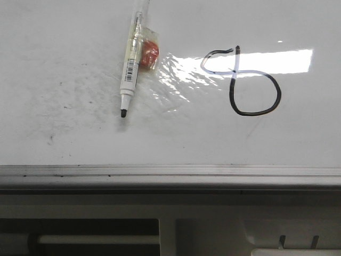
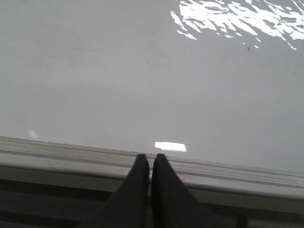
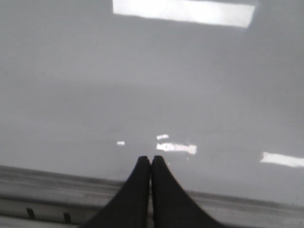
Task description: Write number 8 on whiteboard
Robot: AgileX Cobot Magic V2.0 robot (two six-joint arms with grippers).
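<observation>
The whiteboard (image 1: 64, 122) fills the front view, glossy white with grey smudges. The number 8 (image 1: 242, 80) is drawn on it in black at the right, lopsided, one small flattened loop and one larger round loop. A white marker (image 1: 130, 66) lies uncapped on the board at upper left, tip toward the near rail, with a red piece (image 1: 149, 55) beside it. My left gripper (image 2: 148, 156) is shut and empty over the board's rail (image 2: 71, 156). My right gripper (image 3: 151, 159) is shut and empty at the board's near edge. Neither gripper shows in the front view.
A wrinkled shiny patch (image 1: 176, 80) lies between the marker and the 8. The grey metal rail (image 1: 170, 173) runs along the board's near edge. Below it is a beige panel with slots (image 1: 213, 224).
</observation>
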